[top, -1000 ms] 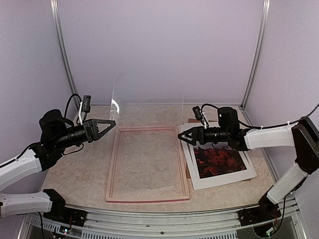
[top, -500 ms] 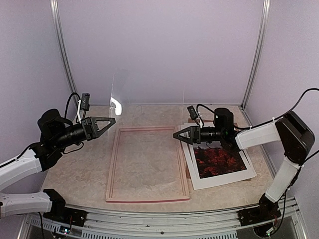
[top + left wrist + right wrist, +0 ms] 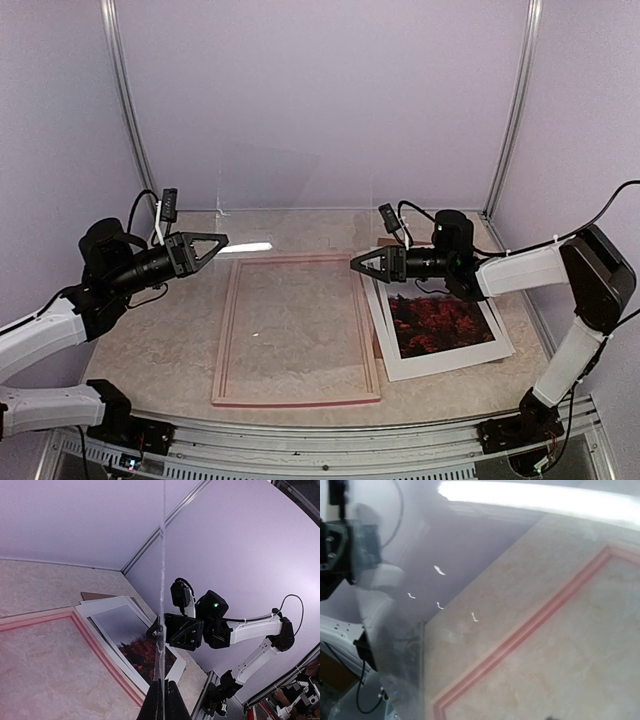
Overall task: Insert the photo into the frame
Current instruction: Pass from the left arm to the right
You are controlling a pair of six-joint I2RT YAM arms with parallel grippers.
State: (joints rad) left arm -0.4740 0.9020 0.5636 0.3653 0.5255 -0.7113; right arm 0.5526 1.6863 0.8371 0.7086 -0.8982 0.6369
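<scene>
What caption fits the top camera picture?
A clear sheet hangs between the left gripper and right gripper above the frame, photo lying beside it.

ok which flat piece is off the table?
The clear pane, held up between left end effector and right end effector; frame, photo and board lie flat on the table.

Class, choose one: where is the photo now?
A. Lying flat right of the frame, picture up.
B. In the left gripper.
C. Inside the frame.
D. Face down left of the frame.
A: the photo lies flat, red foliage showing, just right of the frame, whose opening shows only the table.
</scene>
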